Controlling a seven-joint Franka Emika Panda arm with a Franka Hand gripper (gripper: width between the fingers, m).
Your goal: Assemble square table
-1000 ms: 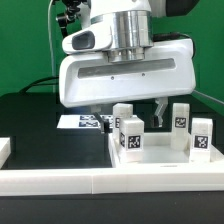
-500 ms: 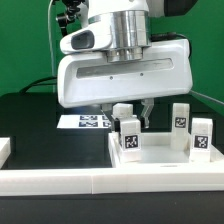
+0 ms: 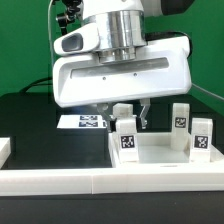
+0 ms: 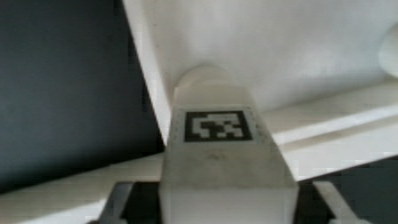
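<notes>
The white tray-like tabletop lies at the exterior view's right, with several short white tagged legs standing on it. My gripper hangs over its left part, shut on one leg that stands between the fingers. Another tagged leg stands just behind it. Two more legs stand further right. In the wrist view the held leg runs away from my gripper, its tag facing the camera, above the tabletop. Dark fingers flank it on both sides.
The marker board lies on the black table behind and left of the tabletop. A long white border wall runs along the front, with a white block at its left end.
The fingers have come in from wide open onto the leg between them. The gripper body has since shifted slightly towards the exterior view's left.
</notes>
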